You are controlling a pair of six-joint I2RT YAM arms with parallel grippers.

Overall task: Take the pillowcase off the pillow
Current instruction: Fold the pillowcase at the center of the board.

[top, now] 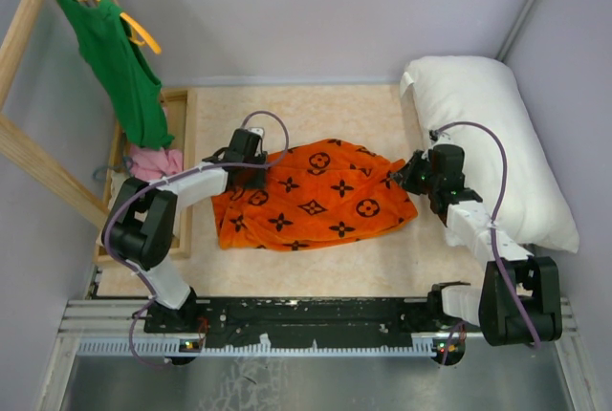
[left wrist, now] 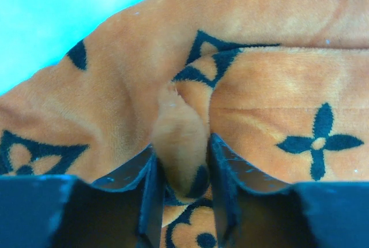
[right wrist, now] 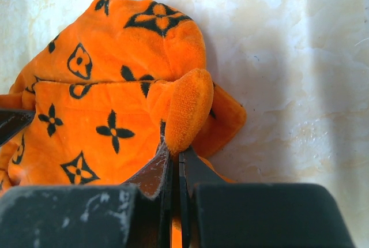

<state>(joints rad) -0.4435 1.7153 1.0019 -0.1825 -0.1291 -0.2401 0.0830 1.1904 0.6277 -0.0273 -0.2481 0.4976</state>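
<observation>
The orange pillowcase (top: 316,196) with black motifs lies flat and crumpled in the middle of the table. It is off the white pillow (top: 488,143), which rests at the right. My left gripper (top: 254,178) is at the cover's left upper edge. In the left wrist view its jaws (left wrist: 181,161) stand apart, open, with a raised fold of the pillowcase (left wrist: 277,86) loose between them. My right gripper (top: 394,179) is at the cover's right corner. The right wrist view shows it (right wrist: 179,158) shut on a fold of the pillowcase (right wrist: 104,104).
A green tank top (top: 120,57) hangs on a yellow hanger from a wooden frame (top: 24,143) at the far left. A pink cloth (top: 153,161) lies below it beside a wooden board (top: 182,172). Grey walls close the table (top: 325,110) behind and at the right.
</observation>
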